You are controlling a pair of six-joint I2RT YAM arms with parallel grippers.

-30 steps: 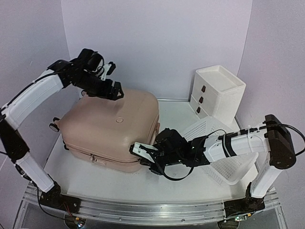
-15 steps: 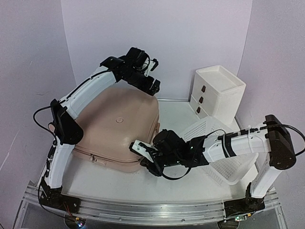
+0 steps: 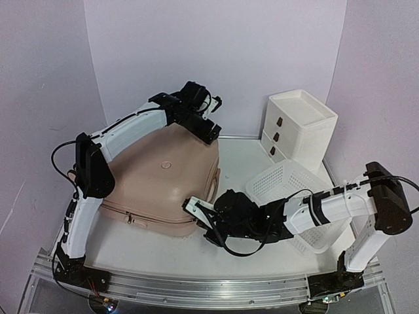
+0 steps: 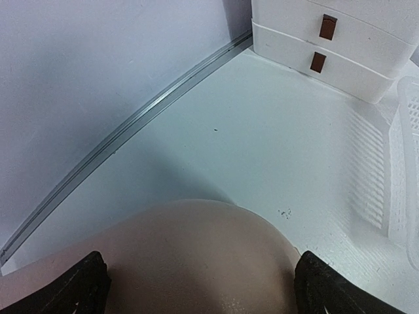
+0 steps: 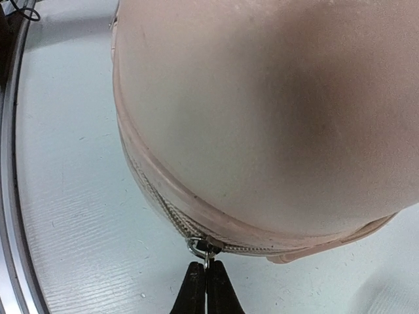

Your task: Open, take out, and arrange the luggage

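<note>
Metal zipper pull in right fingers: wrist-view only.

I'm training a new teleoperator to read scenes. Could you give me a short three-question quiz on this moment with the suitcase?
1. True or false: the lid of the pale-pink suitcase is raised.
2. The right gripper is shut on: A) the zipper pull, B) a drawer handle, C) the basket rim.
3. Fill in: the left gripper hangs over the suitcase's far corner with its jaws ____.
Key: 1 false; 2 A; 3 open.
</note>
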